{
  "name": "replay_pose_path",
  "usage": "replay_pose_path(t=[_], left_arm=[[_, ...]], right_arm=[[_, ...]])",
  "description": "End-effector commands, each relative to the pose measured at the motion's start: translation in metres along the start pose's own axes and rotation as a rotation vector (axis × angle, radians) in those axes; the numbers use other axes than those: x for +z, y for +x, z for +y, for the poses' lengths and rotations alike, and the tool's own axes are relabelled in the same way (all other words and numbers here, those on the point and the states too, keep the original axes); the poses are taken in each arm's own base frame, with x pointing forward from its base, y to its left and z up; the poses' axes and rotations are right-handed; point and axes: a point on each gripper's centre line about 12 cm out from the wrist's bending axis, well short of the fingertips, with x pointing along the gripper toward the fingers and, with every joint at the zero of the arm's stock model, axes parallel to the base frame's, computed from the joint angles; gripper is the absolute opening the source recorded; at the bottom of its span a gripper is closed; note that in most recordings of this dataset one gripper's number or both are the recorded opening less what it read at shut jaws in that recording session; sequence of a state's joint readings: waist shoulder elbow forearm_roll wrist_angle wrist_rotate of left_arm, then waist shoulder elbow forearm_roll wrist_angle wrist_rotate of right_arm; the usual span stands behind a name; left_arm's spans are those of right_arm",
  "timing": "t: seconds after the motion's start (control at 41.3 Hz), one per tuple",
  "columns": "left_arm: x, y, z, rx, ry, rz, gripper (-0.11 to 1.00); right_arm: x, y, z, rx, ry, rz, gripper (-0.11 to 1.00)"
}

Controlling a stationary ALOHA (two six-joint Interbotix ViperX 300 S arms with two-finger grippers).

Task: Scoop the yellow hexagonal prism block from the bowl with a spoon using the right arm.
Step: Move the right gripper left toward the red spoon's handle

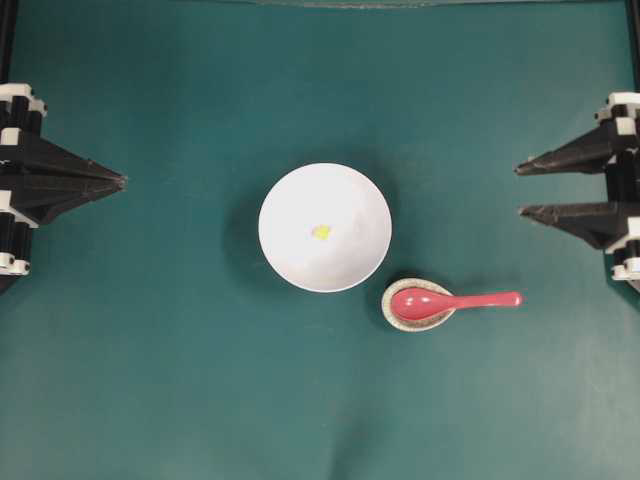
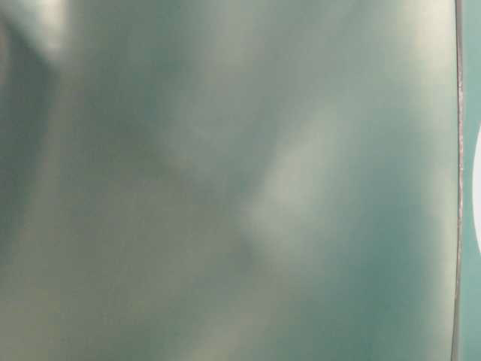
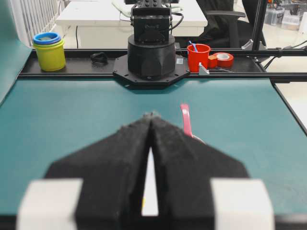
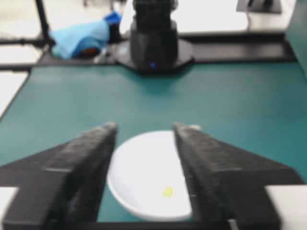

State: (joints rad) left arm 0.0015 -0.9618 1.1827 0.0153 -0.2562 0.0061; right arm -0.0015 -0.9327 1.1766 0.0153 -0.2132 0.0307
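spoon waiting on its rest, right gripper spread and holding nothing

the spoon (image 1: 450, 301) lies with its scoop in a small speckled dish (image 1: 417, 305) just right of and nearer than the white bowl (image 1: 325, 227), its handle running straight out to the right, so the handle tip points toward the right gripper (image 1: 520, 188). that gripper sits at the right edge of the table (image 1: 150, 380), a little farther back than the spoon, jaws spread wide and touching nothing; it is clearly the nearer arm. the left gripper (image 1: 122, 181) rests at the left edge, pressed together and empty. the yellow block (image 1: 321, 232) sits near the middle of the bowl, left of the spoon.
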Motion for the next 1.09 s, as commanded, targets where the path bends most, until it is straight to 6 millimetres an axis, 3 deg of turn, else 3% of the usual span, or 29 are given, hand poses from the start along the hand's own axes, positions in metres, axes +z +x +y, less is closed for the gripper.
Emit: replay_pose_path(t=[0.0, 0.411, 0.798, 1.065], left_arm=[[0.007, 0.003, 0.0, 0.001, 0.017, -0.015, 0.0], [0.006, 0.003, 0.002, 0.01, 0.046, -0.013, 0.0], [0.006, 0.004, 0.003, 0.012, 0.046, -0.018, 0.0], [0.002, 0.007, 0.002, 0.01, 0.045, -0.003, 0.0]], right_arm=[[-0.002, 0.003, 0.0, 0.0, 0.004, 0.017, 0.6], [-0.058, 0.023, 0.014, 0.051, 0.055, 0.091, 0.59], [-0.121, 0.026, 0.031, 0.035, 0.133, 0.097, 0.59], [-0.152, 0.026, 0.048, 0.038, 0.108, 0.134, 0.58]])
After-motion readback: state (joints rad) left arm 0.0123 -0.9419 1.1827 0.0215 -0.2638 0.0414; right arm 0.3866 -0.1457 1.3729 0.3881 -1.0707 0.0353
